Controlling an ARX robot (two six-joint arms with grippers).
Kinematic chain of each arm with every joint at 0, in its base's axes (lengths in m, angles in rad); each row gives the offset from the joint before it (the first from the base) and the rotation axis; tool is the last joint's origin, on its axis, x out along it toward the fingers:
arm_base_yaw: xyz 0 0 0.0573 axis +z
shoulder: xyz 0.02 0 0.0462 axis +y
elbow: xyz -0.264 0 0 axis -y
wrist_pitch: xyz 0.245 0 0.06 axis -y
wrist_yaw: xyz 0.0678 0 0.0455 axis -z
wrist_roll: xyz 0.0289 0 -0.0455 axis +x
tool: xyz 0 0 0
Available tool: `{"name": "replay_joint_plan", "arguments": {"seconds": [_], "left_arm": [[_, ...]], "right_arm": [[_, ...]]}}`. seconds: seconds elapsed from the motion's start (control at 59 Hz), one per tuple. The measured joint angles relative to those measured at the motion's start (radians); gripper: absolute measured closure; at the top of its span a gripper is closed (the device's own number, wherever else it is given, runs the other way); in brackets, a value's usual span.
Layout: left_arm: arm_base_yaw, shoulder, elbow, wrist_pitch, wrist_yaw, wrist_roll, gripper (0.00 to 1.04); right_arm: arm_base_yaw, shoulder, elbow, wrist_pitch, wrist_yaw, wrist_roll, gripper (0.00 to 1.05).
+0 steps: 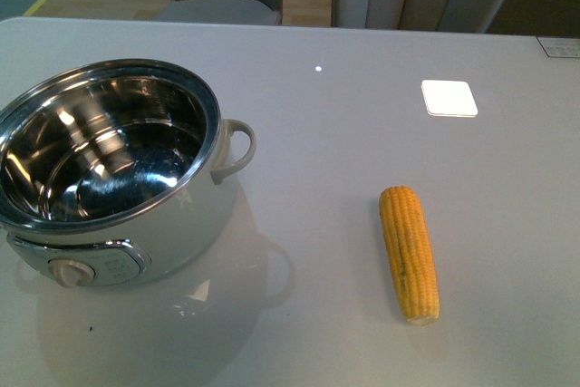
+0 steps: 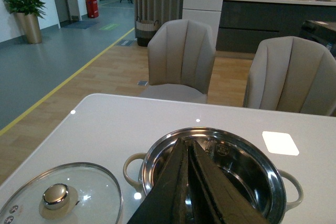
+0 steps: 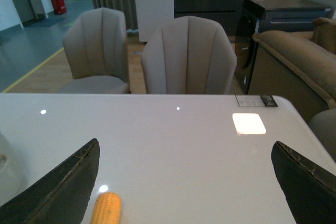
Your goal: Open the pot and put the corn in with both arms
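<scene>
I see the pot (image 1: 186, 228) open near the table's (image 1: 362, 124) left edge, lid (image 2: 92, 184) beside it, corn (image 1: 410, 253) lying well apart toward the near edge. My left gripper (image 2: 187, 146) is clenched empty; my right gripper (image 3: 185, 148) is spread wide.

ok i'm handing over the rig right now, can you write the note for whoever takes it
Left gripper: fingers shut, empty, above the open pot.
Right gripper: open, empty, above the table, with the corn close by one finger.
Lid: on the table beside the pot, knob up, out of the front view.
Corn: lying on the table to the pot's right, apart from it.
Done: lid off, pot empty.
Left: grasp the corn and put it in the pot.
</scene>
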Motion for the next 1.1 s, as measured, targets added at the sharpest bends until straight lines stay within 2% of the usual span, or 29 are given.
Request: {"name": "replay_joint_plan", "arguments": {"seconds": [0.288,0.458,0.797,1.035,1.052,1.103], "left_arm": [[0.000,-0.004,0.000,-0.003,0.000,0.000,1.00],[0.000,-0.004,0.000,-0.003,0.000,0.000,0.65],[0.000,-0.004,0.000,-0.003,0.000,0.000,0.06],[0.000,-0.004,0.000,-0.003,0.000,0.002,0.07],[0.000,-0.004,0.000,-0.003,0.000,0.002,0.07],[0.000,-0.004,0.000,-0.003,0.000,0.002,0.07]], "right_arm": [[0.000,0.000,0.000,0.000,0.000,0.000,0.09],[0.000,0.000,0.000,0.000,0.000,0.000,0.09],[0.000,0.000,0.000,0.000,0.000,0.000,0.09],[0.000,0.000,0.000,0.000,0.000,0.000,0.09],[0.000,0.013,0.006,-0.019,0.005,0.005,0.09],[0.004,0.116,0.085,-0.219,0.019,0.036,0.09]]}}
